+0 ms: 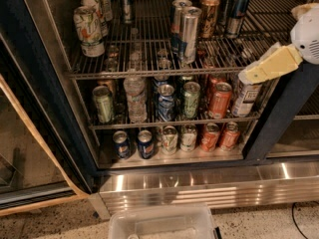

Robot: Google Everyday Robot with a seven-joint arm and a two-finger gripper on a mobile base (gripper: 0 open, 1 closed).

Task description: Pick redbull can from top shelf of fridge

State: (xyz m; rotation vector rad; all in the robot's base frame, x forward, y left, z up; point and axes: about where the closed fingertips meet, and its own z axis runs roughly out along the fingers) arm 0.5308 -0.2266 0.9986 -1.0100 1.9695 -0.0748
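The redbull can (238, 10), slim with a blue upper part, stands at the back right of the top shelf (149, 72), a chrome wire rack in the fridge (45, 98). Two taller, mostly silver cans (188, 34) stand in front of it at the shelf's middle, and a brown-gold can (209, 13) is just left of it. My gripper (269, 64), yellowish with a white wrist, reaches in from the right edge. It sits in front of the shelf's right end, lower than the redbull can and to its right, touching nothing.
Green-white cans (88, 30) stand at the top shelf's left. The lower racks hold several cans and a water bottle (135, 96). A dark door post (284, 113) is under my gripper. A clear plastic bin (162, 223) lies on the floor by the ribbed steel base (209, 188).
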